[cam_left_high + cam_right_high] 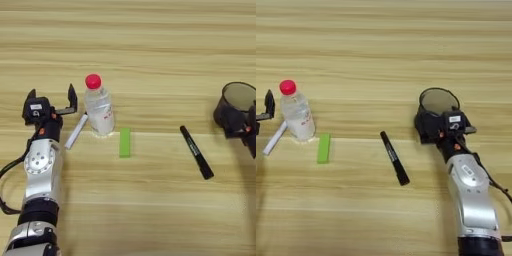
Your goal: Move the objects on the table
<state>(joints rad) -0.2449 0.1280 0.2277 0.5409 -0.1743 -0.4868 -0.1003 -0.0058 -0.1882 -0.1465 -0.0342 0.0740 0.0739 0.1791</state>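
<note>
- Left eye view, left side: the left arm reaches up from the lower left corner, its silver forearm nearly upright in the picture. The left gripper (52, 97) has its two black fingers spread wide, holding nothing, just left of the bottle (98, 107).
- Right eye view, right side: the right arm rises from the lower right, forearm leaning slightly left. The right gripper (431, 125) sits against the near wall of the cup (437, 101); whether its fingers grip the cup cannot be told.
- Cup: dark, translucent, upright, mouth open upward; nothing can be made out inside it.
- Bottle: one, clear plastic, red cap on, standing upright on the table (150, 45); a label shows on its side.
- White marker (76, 132): one, lying slantwise, its upper end touching or just beside the bottle's base, below the left gripper.
- Green block (124, 142): one, lying just right of the bottle's base.
- Black marker (196, 152): one, lying slantwise between the block and the cup, apart from both.
</note>
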